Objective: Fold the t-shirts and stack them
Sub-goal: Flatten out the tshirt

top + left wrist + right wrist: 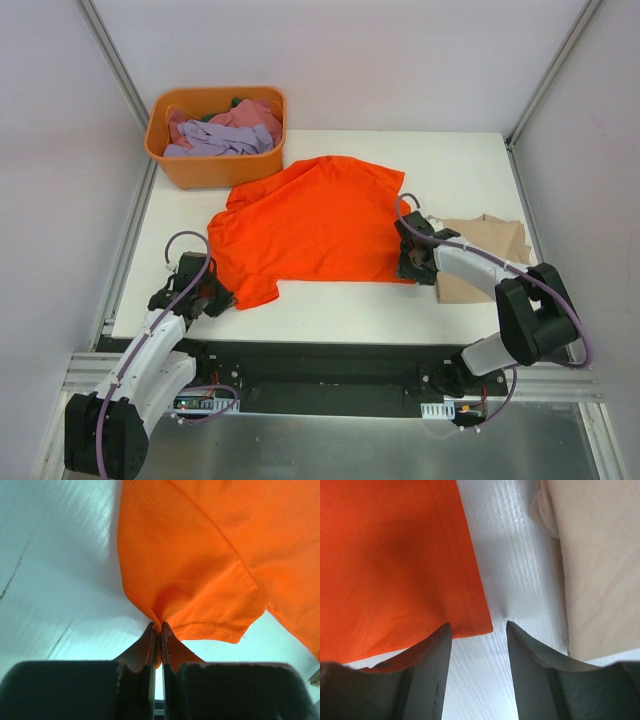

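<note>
An orange t-shirt point(305, 220) lies spread on the white table point(340, 305). My left gripper point(215, 297) is shut on the edge of its near-left sleeve point(200, 600), the cloth pinched between the jaws. My right gripper point(405, 268) is open at the shirt's near-right corner point(477, 622), the corner lying just ahead of the gap, not held. A folded beige t-shirt point(485, 255) lies on the table right of that gripper; in the right wrist view the beige t-shirt point(600, 565) is at the right.
An orange basket point(215, 165) with lilac and pink shirts point(225, 135) stands at the table's far left, touching the orange shirt's far edge. Metal frame posts run along both sides of the table.
</note>
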`<action>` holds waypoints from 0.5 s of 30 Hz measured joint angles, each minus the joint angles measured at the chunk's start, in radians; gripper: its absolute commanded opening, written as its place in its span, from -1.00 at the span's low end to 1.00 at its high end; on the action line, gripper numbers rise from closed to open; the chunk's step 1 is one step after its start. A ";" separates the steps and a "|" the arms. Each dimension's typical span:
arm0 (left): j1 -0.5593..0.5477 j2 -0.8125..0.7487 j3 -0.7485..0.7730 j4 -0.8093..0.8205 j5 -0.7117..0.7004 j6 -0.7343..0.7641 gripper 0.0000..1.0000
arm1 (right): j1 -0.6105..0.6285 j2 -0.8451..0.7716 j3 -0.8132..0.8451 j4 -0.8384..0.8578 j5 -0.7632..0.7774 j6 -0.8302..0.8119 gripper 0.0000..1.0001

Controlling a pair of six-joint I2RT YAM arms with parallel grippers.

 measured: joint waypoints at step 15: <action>0.000 -0.003 0.000 0.000 0.000 0.013 -1.00 | 0.002 0.049 0.014 0.041 -0.014 0.008 -0.49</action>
